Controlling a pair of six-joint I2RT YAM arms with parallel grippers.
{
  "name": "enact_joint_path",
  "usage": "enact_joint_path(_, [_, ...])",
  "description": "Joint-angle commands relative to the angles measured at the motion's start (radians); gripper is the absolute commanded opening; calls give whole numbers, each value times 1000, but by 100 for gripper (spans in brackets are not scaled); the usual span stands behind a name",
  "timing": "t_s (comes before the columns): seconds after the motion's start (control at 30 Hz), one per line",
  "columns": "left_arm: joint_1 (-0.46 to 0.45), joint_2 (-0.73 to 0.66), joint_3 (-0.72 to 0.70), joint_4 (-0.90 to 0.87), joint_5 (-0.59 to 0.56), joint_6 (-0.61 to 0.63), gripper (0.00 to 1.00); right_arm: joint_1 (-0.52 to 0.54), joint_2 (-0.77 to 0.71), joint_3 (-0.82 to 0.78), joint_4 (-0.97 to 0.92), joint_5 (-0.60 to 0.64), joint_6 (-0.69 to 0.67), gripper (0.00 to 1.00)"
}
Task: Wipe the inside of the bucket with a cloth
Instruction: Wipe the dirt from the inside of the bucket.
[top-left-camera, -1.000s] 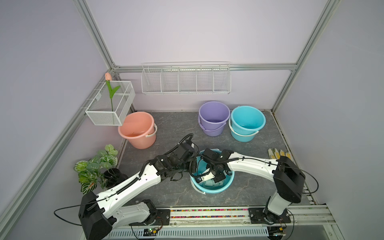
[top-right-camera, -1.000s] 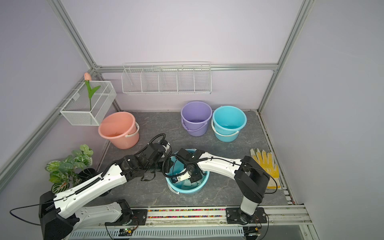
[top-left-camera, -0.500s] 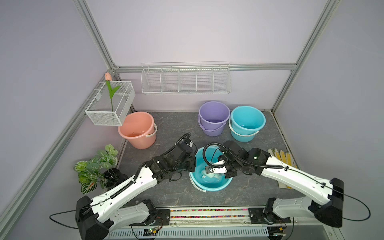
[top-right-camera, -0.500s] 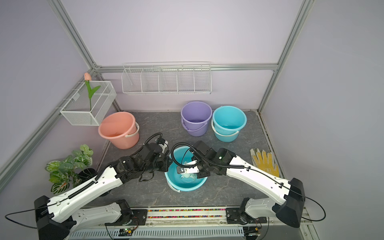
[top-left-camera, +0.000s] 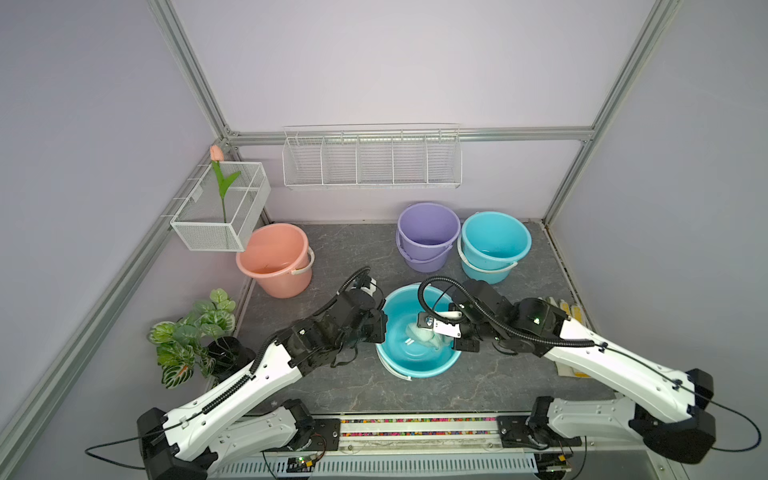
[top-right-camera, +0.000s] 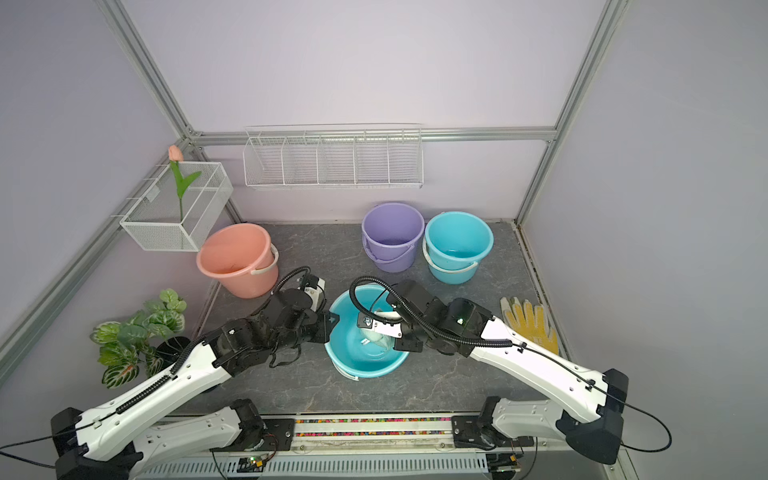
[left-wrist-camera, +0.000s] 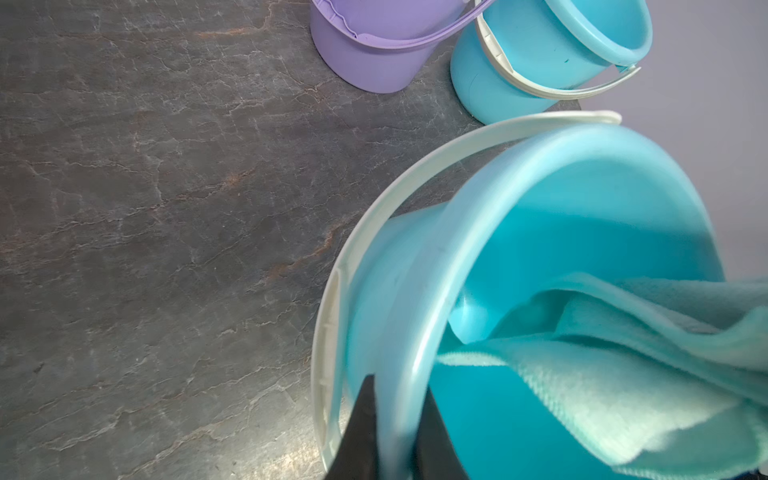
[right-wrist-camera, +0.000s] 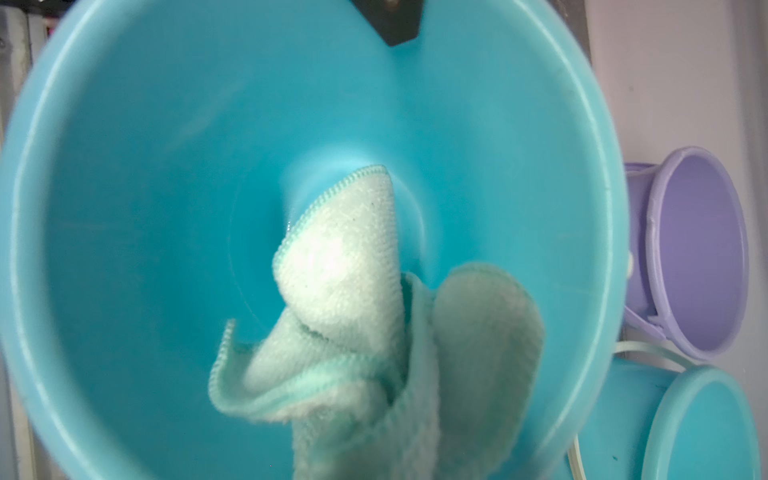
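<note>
Soft, limp cloth (right-wrist-camera: 357, 291) hung bunched from the clenched right tool (top-left-camera: 439, 329) inside the likely light, stiff bucket (top-left-camera: 415, 372); the left tool (left-wrist-camera: 399, 440) pinched its left rim.

Our layout around the bucket (top-left-camera: 415, 369)
We find the cloth (top-left-camera: 422, 334) in it, two more buckets (top-left-camera: 424, 259) behind it, a fourth bucket (top-left-camera: 276, 278) behind and left, the plant (top-left-camera: 195, 328) left, the glove (top-right-camera: 530, 322) right.

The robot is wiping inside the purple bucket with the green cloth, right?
Not the purple bucket: the green cloth is inside the near blue bucket, as the right wrist view shows. The purple bucket stands apart at the back.
</note>
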Motion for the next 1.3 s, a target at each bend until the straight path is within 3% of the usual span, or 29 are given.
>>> enact_joint_path(0.0, [-2, 6, 1, 54, 27, -1, 0, 12, -18, 41, -66, 126, 237, 7])
enact_joint_path(0.2, [-2, 100, 63, -16, 92, 45, 0, 25, -2, 120, -188, 185, 552, 7])
enact_joint_path(0.33, [-2, 122, 67, -17, 111, 45, 0, 29, 22, 212, -318, 137, 753, 7])
enact_joint_path(0.43, [-2, 118, 62, -15, 110, 40, 0, 29, 59, 290, -414, 55, 822, 7])
enact_joint_path(0.8, [-2, 85, 43, -30, 71, 48, 0, 29, 277, 378, -527, -195, 908, 7])
enact_joint_path(1.03, [-2, 70, 34, -15, 61, 33, 0, 29, 419, 379, -479, -215, 903, 7])
enact_joint_path(1.27, [-2, 48, 24, -15, 44, 21, 0, 29, 487, 273, -367, -247, 914, 7])
